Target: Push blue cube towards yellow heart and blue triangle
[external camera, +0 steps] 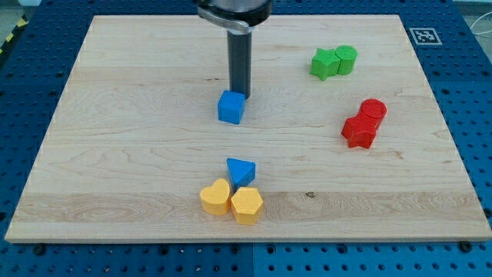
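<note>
Now my tip [240,95] touching blue cube [231,107]; no jaws; blue triangle [240,171] below

My tip [240,95] stands just behind the blue cube [231,107], at its upper right. The blue triangle [240,171] lies well below, touching the yellow heart [215,197].

On the pale wooden board [115,154], a yellow hexagonal block [247,205] lies near six o'clock, a green star-shaped block [324,64] touches a green cylinder [346,59] at about one o'clock, and a red cylinder [373,111] touches a red star-shaped block [359,131] at three o'clock.
</note>
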### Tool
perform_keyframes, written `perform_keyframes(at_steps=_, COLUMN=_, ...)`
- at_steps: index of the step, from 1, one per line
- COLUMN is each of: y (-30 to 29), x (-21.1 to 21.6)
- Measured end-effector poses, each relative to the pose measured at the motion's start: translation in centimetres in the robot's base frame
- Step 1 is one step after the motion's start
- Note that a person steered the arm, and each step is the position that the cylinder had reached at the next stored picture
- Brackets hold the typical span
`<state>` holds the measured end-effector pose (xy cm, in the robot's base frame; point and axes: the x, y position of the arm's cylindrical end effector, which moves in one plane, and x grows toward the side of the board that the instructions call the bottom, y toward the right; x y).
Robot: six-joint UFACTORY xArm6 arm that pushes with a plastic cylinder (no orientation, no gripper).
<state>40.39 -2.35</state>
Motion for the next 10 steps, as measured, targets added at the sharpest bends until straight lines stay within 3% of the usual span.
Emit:
perform_keyframes(at_steps=2, y=-0.5, x=4.7)
perform_keyframes(at_steps=6, y=-4.5, x=4.6)
perform_keyframes(at_steps=10, y=-4.5, x=9.0)
